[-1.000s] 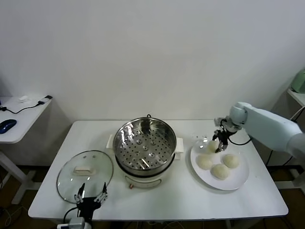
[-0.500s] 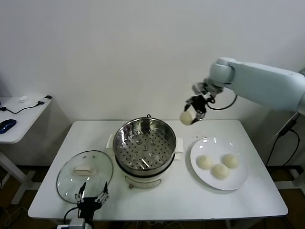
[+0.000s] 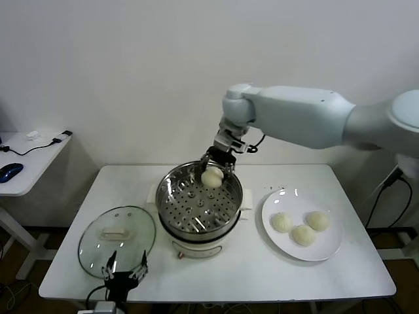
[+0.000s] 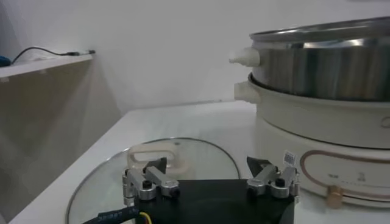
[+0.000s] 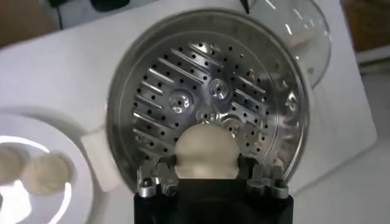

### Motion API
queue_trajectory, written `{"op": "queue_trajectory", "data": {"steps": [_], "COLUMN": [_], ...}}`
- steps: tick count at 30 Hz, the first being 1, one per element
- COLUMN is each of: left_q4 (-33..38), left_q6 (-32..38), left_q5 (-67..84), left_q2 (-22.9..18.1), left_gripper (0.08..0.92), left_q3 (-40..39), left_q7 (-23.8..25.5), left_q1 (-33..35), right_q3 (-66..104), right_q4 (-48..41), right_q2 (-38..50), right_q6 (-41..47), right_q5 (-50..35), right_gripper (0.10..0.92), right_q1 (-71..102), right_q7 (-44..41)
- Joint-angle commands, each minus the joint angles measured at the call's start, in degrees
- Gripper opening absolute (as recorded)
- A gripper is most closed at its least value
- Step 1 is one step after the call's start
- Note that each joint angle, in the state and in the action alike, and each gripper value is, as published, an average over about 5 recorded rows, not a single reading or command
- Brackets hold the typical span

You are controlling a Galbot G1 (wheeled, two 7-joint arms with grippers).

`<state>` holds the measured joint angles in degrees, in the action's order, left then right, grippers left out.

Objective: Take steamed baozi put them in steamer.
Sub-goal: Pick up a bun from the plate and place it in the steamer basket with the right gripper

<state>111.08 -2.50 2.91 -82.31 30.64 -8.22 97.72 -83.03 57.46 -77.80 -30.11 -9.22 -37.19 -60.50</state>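
Head view: right gripper point(image 3: 214, 171) carries one bun point(image 3: 211, 177) over the steamer point(image 3: 198, 201).

Its fingers are clenched on the bun's two sides, and the bun hangs above the back part of the perforated tray point(image 5: 201, 103), not yet resting on it. To do this step well, I would lower straight down until the bun meets the tray, keeping the fingers clear of the steel wall, and only then let go; placing it toward one side should leave space for the three buns point(image 3: 301, 227) waiting on the plate point(image 3: 330, 247). Left gripper point(image 3: 124, 273) sits parked with fingers spread wide at the table's point(image 3: 262, 275) near edge, just beside the glass lid point(image 3: 116, 232).
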Motion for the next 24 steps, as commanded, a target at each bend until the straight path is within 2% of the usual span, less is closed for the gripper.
{"op": "queue_trajectory", "data": {"steps": [1,14,19,24], "left_q4": [-0.22,-1.03,-0.63,-0.16], "left_q6": [-0.13,0.15,0.16,0.13], "left_q5": [-0.11,0.19,0.30,0.30], "left_q2": [-0.16,0.05,0.16,0.17], "left_gripper": [0.823,0.823,0.823,0.823], "left_q3": [-0.08,-0.03,0.09,0.01], "left_q7": [0.00,-0.34,-0.42,-0.38], "left_q1": [-0.28,-1.12,-0.91,-0.68], "right_q3": [6.47,8.97,6.38,2.85], "right_q4": [-16.49,-24.84,-22.19,-14.95], "right_q2": [-7.51,-12.26,-11.58,-7.47], "right_q6": [-11.84,-14.47,-14.65,-13.21], "right_q5": [14.36,16.39,9.23,-0.49], "right_gripper": [0.679,0.700,0.803,0.822], "right_q1": [11.30,14.16,11.52,3.79], "right_q7": [1.68,4.64,2.74,-0.93]}}
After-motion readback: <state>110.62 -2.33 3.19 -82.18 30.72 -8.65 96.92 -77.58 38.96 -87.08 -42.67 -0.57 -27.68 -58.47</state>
